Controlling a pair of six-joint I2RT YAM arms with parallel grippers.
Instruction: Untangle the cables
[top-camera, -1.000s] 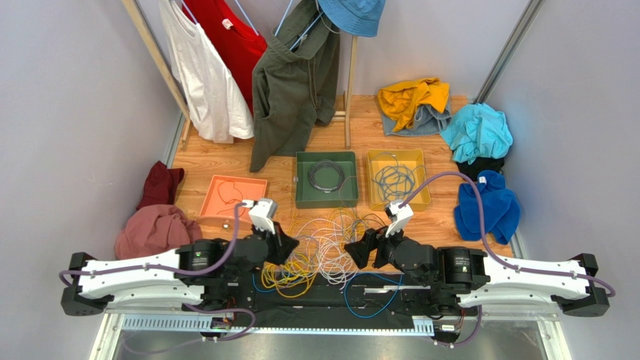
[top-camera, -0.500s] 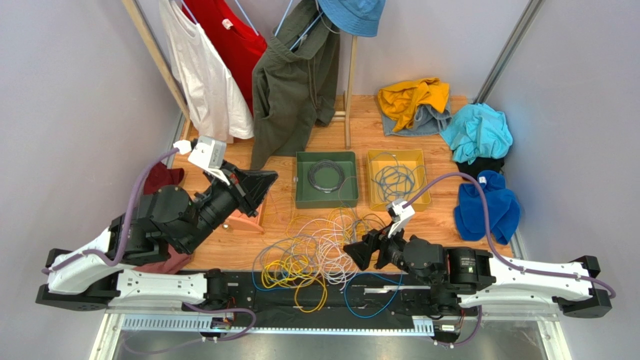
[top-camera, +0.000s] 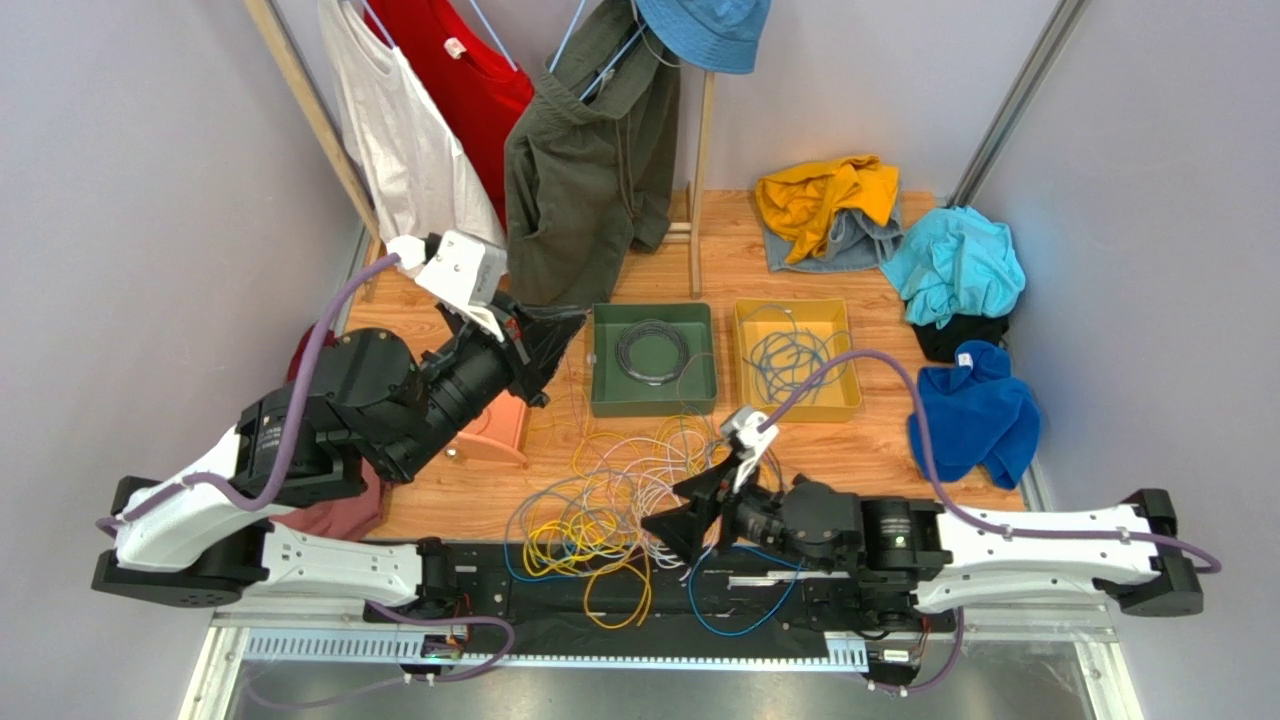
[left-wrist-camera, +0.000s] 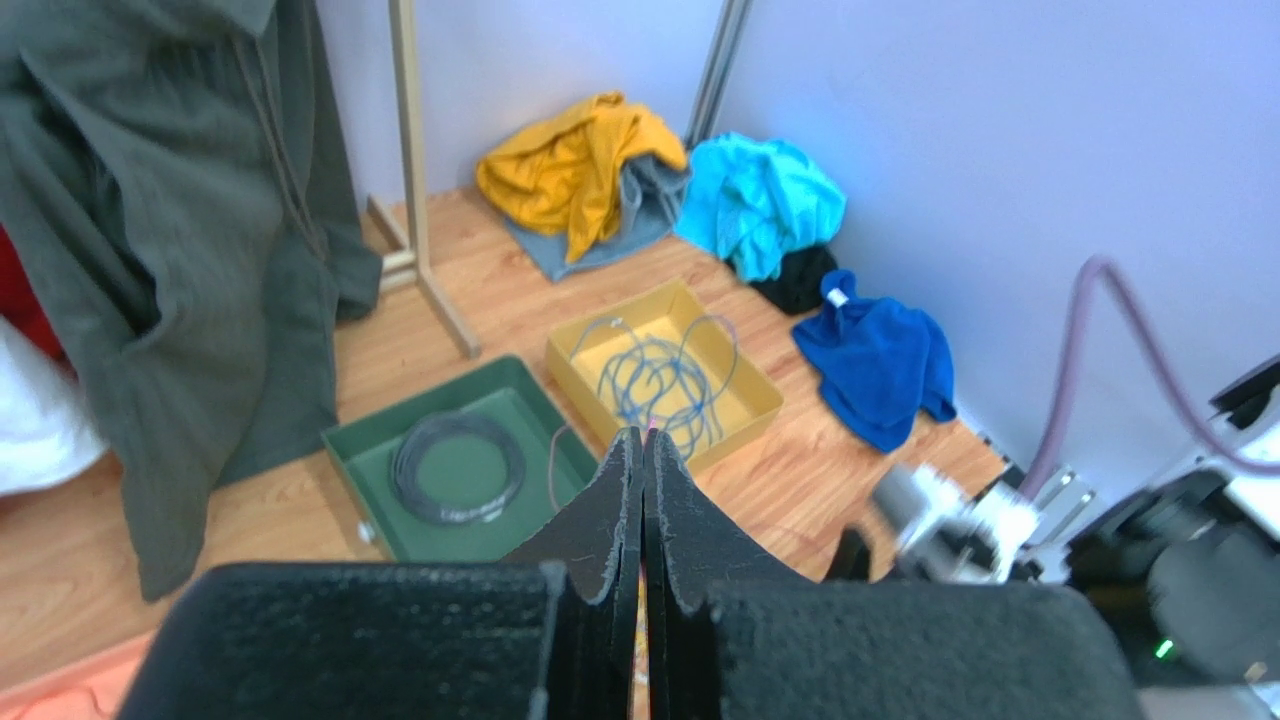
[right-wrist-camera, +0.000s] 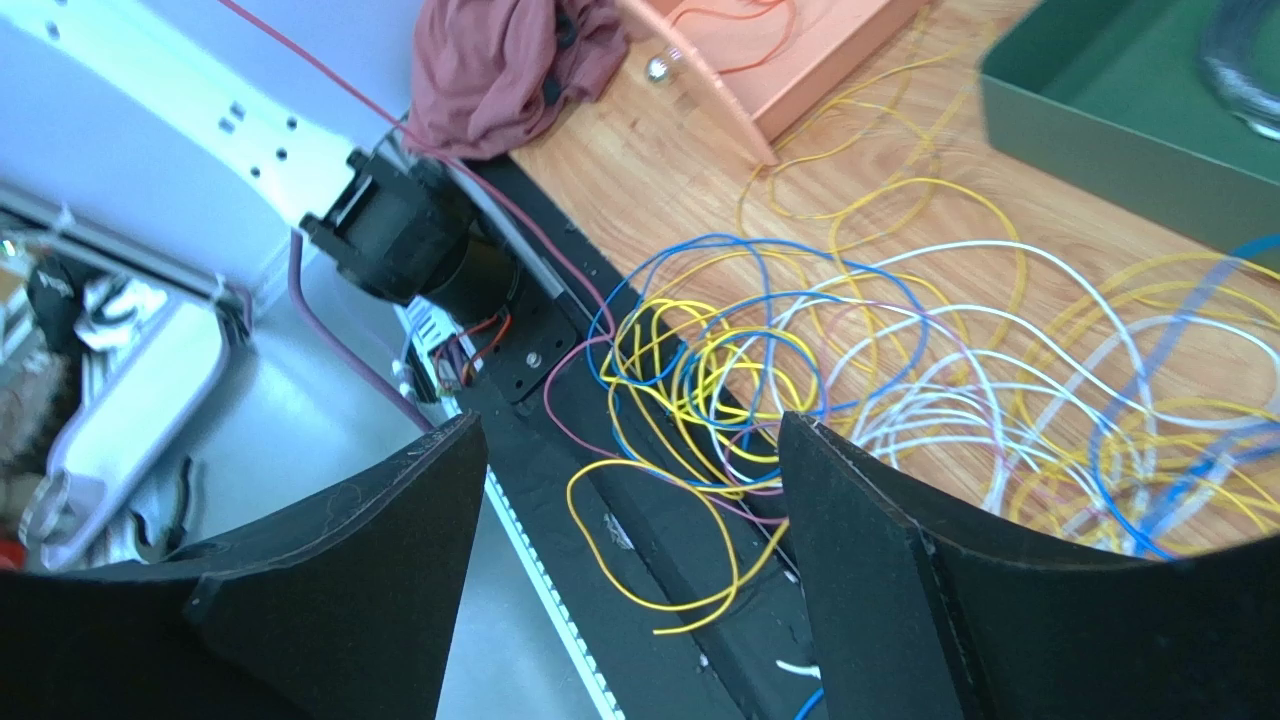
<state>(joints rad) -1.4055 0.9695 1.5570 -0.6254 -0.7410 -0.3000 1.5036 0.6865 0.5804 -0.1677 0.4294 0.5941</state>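
Note:
The cables (top-camera: 631, 488) lie in a tangled heap of yellow, blue and white-grey wires on the wooden table, spilling over the black base rail. In the right wrist view the cables (right-wrist-camera: 751, 360) are below and ahead of my fingers. My right gripper (top-camera: 684, 518) (right-wrist-camera: 628, 435) hangs open over the heap's near side, nothing between its fingers. My left gripper (top-camera: 553, 330) (left-wrist-camera: 643, 438) is raised high at the back left, shut on a thin pink cable that shows between the jaws. That pink cable (right-wrist-camera: 451, 165) runs taut up out of the heap.
An orange tray (top-camera: 499, 438) is partly hidden under my left arm. A green tray (top-camera: 652, 402) holds a dark coil (left-wrist-camera: 458, 465); a yellow tray (top-camera: 796, 402) holds blue cable (left-wrist-camera: 661, 375). Clothes hang on a rack (top-camera: 571, 135) behind, and cloth heaps lie at both sides.
My left arm has risen from the heap and swung back-left, gripper shut. My right gripper has moved up and left over the heap's near side, staying open.

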